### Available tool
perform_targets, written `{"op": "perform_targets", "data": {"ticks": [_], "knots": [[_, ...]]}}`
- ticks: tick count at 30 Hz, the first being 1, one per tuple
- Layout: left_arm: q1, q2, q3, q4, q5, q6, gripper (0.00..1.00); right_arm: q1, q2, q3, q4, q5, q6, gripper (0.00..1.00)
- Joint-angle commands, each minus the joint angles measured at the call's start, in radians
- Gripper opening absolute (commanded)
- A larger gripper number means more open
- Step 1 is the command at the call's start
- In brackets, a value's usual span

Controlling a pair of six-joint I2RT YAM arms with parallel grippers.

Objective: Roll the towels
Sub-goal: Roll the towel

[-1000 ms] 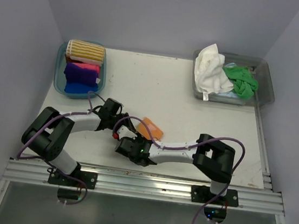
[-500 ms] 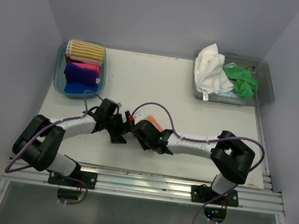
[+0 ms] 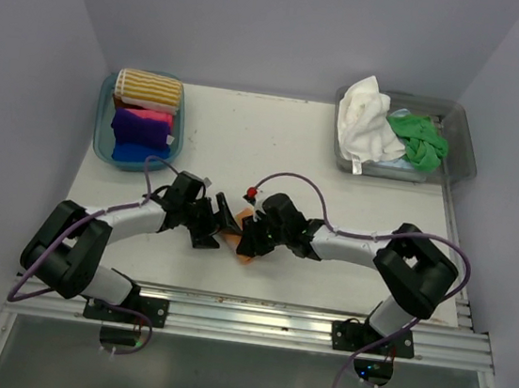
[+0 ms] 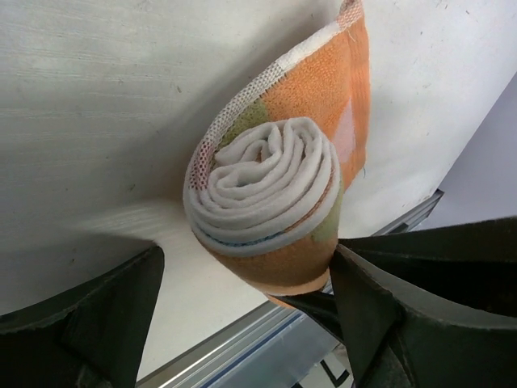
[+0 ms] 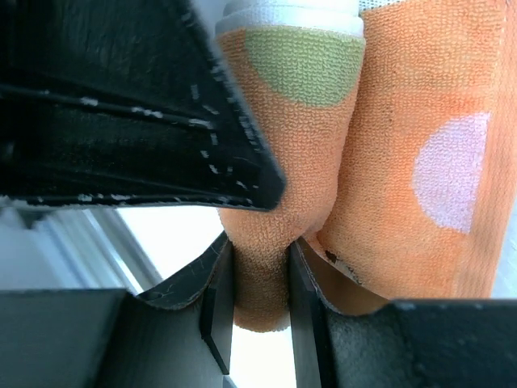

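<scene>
An orange towel (image 3: 248,255) with pale spots sits rolled up near the table's front middle, held between both grippers. In the left wrist view its end (image 4: 266,190) shows a white spiral inside. My left gripper (image 3: 217,219) is open and its jaws straddle the roll's end (image 4: 246,259); one finger (image 4: 380,307) touches the roll, the other (image 4: 105,315) stands apart. My right gripper (image 3: 247,237) is shut on a fold of the orange towel (image 5: 279,186), which is pinched between its fingers (image 5: 258,271).
A teal tub (image 3: 102,132) at the back left holds rolled striped (image 3: 147,88), pink, purple and blue (image 3: 137,152) towels. A clear tub (image 3: 464,148) at the back right holds a white towel (image 3: 364,117) and a green towel (image 3: 418,138). A metal rail (image 3: 253,321) runs along the front edge.
The right gripper has turned at the orange towel and closed on it. The left gripper has opened wider by the towel.
</scene>
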Motion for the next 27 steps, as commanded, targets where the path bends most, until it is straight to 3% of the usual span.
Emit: {"op": "perform_targets", "data": {"ticks": [1, 8, 13, 15, 17, 19, 20, 23, 27], "knots": [[0.007, -0.017, -0.022, 0.030, -0.031, 0.010, 0.86, -0.045, -0.014, -0.043, 0.141, -0.212, 0.133, 0.16], [0.007, -0.009, -0.034, 0.063, -0.043, -0.005, 0.73, -0.137, 0.084, -0.081, 0.327, -0.456, 0.299, 0.16], [0.007, 0.009, -0.022, 0.072, -0.051, -0.010, 0.62, -0.149, 0.124, -0.077, 0.359, -0.490, 0.333, 0.16], [0.007, 0.017, -0.016, 0.067, -0.053, -0.010, 0.53, -0.152, 0.127, -0.080, 0.372, -0.496, 0.343, 0.16], [0.007, 0.034, -0.005, 0.054, -0.056, -0.012, 0.48, -0.152, 0.117, -0.075, 0.346, -0.478, 0.339, 0.21], [0.007, 0.049, 0.013, 0.008, -0.063, -0.015, 0.44, -0.151, 0.079, -0.062, 0.238, -0.440, 0.288, 0.31], [0.007, 0.064, 0.018, -0.003, -0.065, -0.013, 0.42, -0.144, 0.057, -0.043, 0.181, -0.362, 0.262, 0.44], [0.006, 0.080, 0.027, -0.035, -0.062, -0.012, 0.40, -0.100, -0.042, 0.001, -0.043, -0.193, 0.152, 0.58], [0.006, 0.075, 0.021, -0.049, -0.063, -0.012, 0.40, -0.010, -0.139, 0.073, -0.260, 0.191, 0.069, 0.64]]}}
